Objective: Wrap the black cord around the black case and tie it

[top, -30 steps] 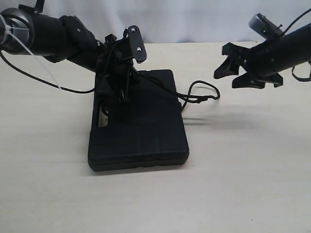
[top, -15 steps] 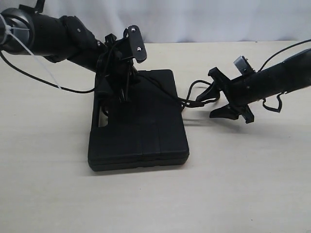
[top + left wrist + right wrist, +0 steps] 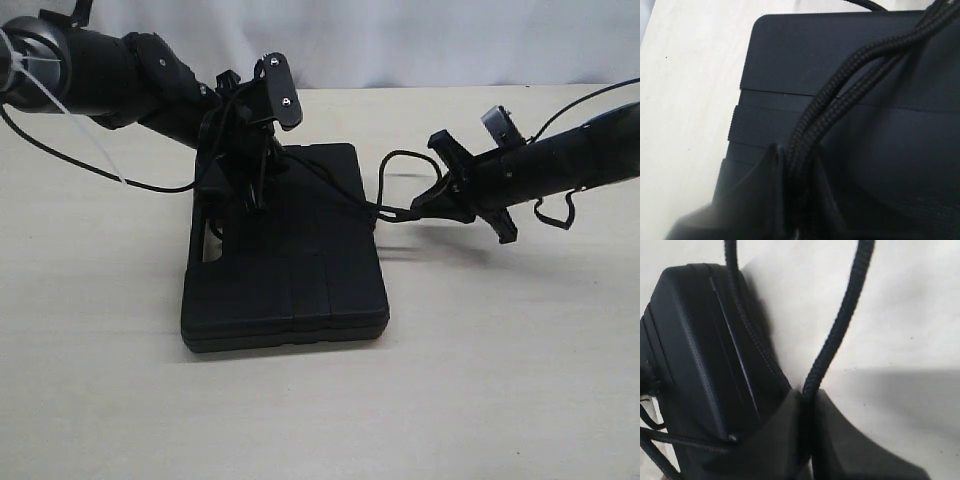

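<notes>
Right pincer [image 3: 412, 211] had clamped fully onto the black cord [image 3: 839, 332], which looped up from its tips and ran back to the black case [image 3: 290, 270] just beside them. Left pincer [image 3: 790, 156] pinched two strands of the cord over the case's top, seemingly firmly. We judged the right pull should go outward from the case, low over the table [image 3: 500, 360], with steady tension against the left hold so the wrap cinches. We could read no brand, label or writing.
</notes>
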{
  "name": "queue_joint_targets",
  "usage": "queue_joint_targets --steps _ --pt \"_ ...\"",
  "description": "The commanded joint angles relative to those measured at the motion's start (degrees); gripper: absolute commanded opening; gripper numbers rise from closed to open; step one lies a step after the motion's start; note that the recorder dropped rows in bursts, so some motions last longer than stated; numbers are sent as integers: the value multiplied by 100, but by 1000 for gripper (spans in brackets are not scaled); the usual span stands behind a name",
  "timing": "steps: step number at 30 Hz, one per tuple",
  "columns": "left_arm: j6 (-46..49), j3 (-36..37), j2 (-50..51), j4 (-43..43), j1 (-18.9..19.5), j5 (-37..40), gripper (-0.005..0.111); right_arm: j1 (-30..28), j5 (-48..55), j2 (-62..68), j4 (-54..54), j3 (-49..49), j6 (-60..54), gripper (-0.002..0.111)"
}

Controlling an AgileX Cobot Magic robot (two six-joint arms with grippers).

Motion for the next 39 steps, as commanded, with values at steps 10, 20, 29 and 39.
queue_joint_targets --steps 10,20,29,39 --pt "-27 15 -6 19 -9 39 0 3 1244 -759 -268 -11 -1854 4" --pt "-27 15 90 -33 -9 0 0 3 1251 -759 -1034 -11 -2592 44" --pt "-39 15 361 -36 -259 -560 0 3 967 -759 -1141 -11 -2421 45" --pt "-372 15 361 -36 -334 -874 0 3 728 -773 -2397 -11 -748 45"
